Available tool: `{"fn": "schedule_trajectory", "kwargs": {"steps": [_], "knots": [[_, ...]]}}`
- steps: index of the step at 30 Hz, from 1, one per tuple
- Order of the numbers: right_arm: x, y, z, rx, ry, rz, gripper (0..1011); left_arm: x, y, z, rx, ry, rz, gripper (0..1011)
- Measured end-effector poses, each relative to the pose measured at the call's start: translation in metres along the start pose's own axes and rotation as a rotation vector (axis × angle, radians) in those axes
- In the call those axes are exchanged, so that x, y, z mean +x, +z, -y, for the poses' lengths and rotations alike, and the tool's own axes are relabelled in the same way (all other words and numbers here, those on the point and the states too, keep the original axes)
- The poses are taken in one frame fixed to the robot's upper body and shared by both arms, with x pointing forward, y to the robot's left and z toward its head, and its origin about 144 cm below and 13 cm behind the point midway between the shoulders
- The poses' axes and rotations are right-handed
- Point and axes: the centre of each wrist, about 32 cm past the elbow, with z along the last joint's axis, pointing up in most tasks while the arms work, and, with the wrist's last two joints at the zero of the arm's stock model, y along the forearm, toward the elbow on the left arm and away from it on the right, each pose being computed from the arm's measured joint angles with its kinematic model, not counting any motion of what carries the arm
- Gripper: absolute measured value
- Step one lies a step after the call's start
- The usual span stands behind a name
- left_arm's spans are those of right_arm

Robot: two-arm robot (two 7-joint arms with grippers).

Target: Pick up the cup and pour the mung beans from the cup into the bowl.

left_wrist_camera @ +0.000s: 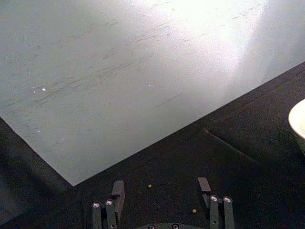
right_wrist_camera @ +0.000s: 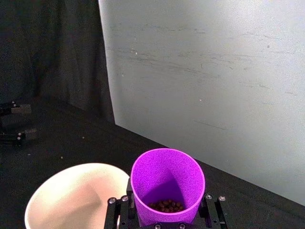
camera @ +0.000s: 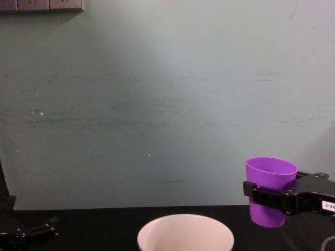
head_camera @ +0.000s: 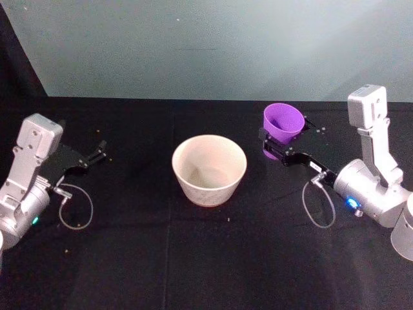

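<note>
Holds the cup [head_camera: 282, 124] upright in clamped right jaws, near the bowl [head_camera: 208, 188] on its right, calling for a leftward tip over the rim; left jaws apart, idle far left.

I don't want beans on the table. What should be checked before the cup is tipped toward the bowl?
1. Right gripper shut on the cup: ok.
2. Cup upright, mung beans at its bottom: ok.
3. Cup over the bowl: not ok, it is beside the bowl, to its right.
4. Bowl upright, room inside: ok.
5. Left gripper apart from the bowl: ok, open at the left.
</note>
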Motion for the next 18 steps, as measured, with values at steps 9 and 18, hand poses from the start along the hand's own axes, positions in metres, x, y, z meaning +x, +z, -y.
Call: {"fn": "schedule_trajectory", "kwargs": {"steps": [9, 18], "knots": [[0.0000, 0.0000, 0.0000, 0.000, 0.000, 0.000, 718, 0.0000, 0.0000, 0.0000, 0.000, 0.000, 0.000, 1000], [0.0000, 0.0000, 0.0000, 0.000, 0.000, 0.000, 718, 0.0000, 0.0000, 0.0000, 0.000, 0.000, 0.000, 1000]]}}
